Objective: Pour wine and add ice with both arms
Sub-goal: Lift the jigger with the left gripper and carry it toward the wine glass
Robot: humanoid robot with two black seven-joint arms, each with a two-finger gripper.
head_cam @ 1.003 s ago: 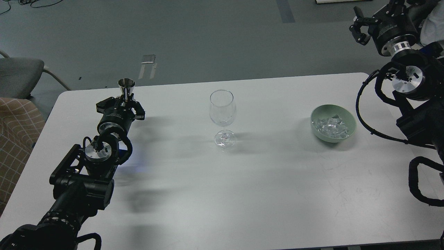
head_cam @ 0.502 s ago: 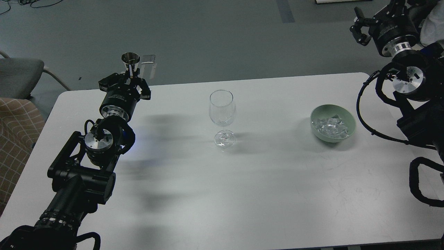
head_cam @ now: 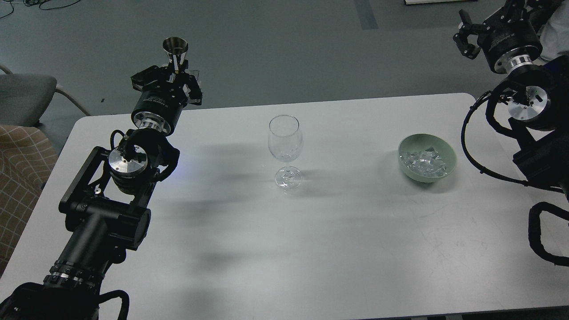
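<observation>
Now that my left pincer (head_cam: 174, 76), clenched on a small steel measuring cup (head_cam: 175, 49), has risen clear of the white desk (head_cam: 311, 231), pouring comes next. The empty wine glass (head_cam: 285, 151) stands mid-desk; ice (head_cam: 422, 161) fills a green bowl (head_cam: 448, 153). My right pincer (head_cam: 467, 33) hangs spread, empty.

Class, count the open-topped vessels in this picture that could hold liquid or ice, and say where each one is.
3. A metal cup held upright in the left gripper, a wine glass standing mid-table, and a green bowl holding ice to its right.
</observation>
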